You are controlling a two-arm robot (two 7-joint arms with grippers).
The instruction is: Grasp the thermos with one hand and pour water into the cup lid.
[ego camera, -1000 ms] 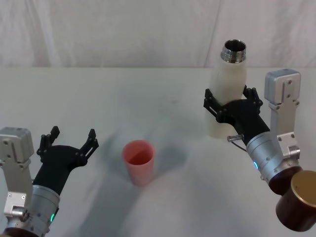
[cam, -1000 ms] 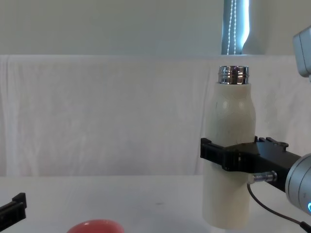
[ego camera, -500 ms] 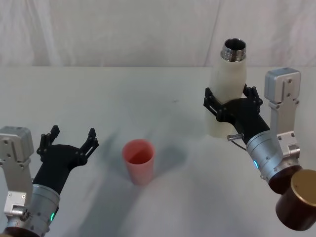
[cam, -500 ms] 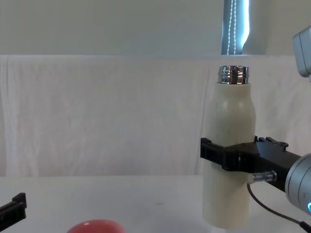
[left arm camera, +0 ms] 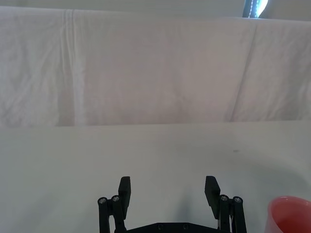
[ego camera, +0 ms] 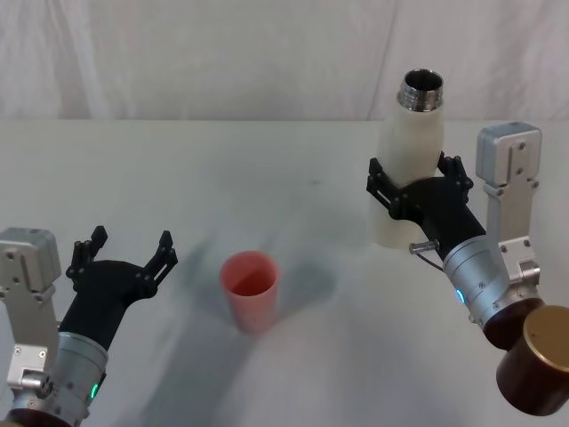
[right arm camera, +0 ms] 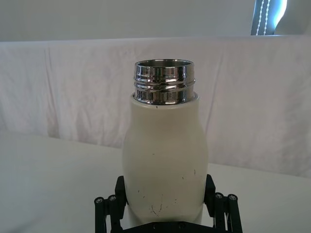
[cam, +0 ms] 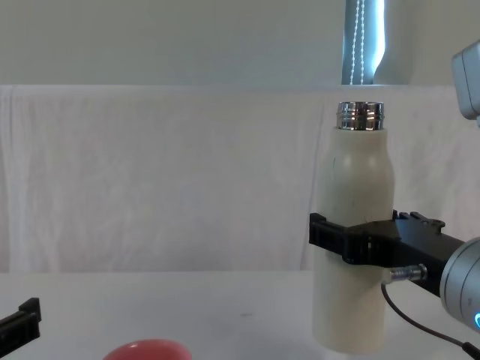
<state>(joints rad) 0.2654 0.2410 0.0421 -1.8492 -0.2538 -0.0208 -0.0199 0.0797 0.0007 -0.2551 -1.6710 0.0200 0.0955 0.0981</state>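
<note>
The cream-white thermos (ego camera: 409,151) stands upright at the right of the table, its open chrome neck (right arm camera: 164,82) pointing up. My right gripper (ego camera: 415,175) is shut on the thermos around its middle, one black jaw on each side, as the right wrist view (right arm camera: 164,194) and chest view (cam: 352,240) also show. The coral-red cup lid (ego camera: 250,286) stands open side up near the table's middle front, well left of the thermos. My left gripper (ego camera: 131,242) rests open just left of the cup lid, nothing between its fingers (left arm camera: 124,187). The water is hidden.
A white cloth hangs as a backdrop (cam: 165,172) behind the table. My right arm's brown joint cap (ego camera: 542,360) sits at the lower right. Bare tabletop lies between the cup lid and the thermos.
</note>
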